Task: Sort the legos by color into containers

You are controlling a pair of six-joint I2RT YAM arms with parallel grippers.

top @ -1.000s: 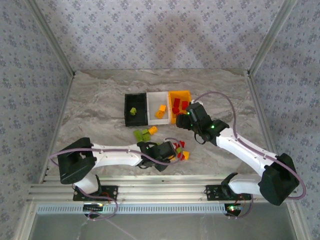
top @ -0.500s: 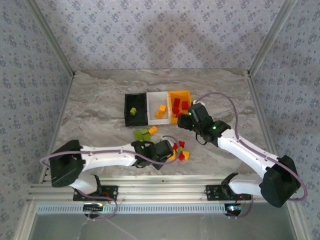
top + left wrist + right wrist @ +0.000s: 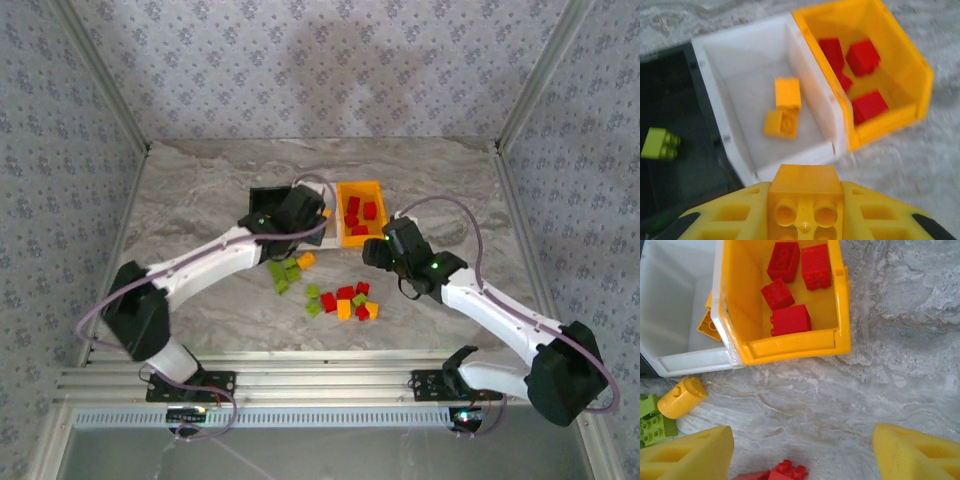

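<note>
Left wrist view: the left end effector (image 3: 805, 215) is pinched on an orange-yellow brick (image 3: 802, 184). The studs face the camera and the fingers sit on its two flat side walls. The brick hangs over the near wall of the white bin (image 3: 740, 60), mid-frame, where two orange bricks (image 3: 786, 93) lie. Red bricks (image 3: 862, 56) sit in the orange bin (image 3: 900, 65), upper right. One green brick (image 3: 660, 143) lies in the black bin (image 3: 685, 165), left edge.

Top view: loose bricks (image 3: 345, 300) in red, green and orange lie on the bench (image 3: 200, 190), lower centre. A green cluster (image 3: 284, 272) lies to their upper left. The right end effector (image 3: 372, 252) sits between the orange bin and the pile.

Right wrist view: jaws spread wide, gripping nothing, bench and some red at the bottom edge between them.

Handling, as judged: the bricks look light, hard, rigid and smooth-sided, not fragile.
- Best hold is square across opposite flat walls.
- A grip on corners or studs would likely let a brick twist out.
- The rounded orange piece (image 3: 682, 396) at lower left may roll when nudged.

Writing: none readable. Stud tops are too blurred to show any mark, and the bins are plain.
</note>
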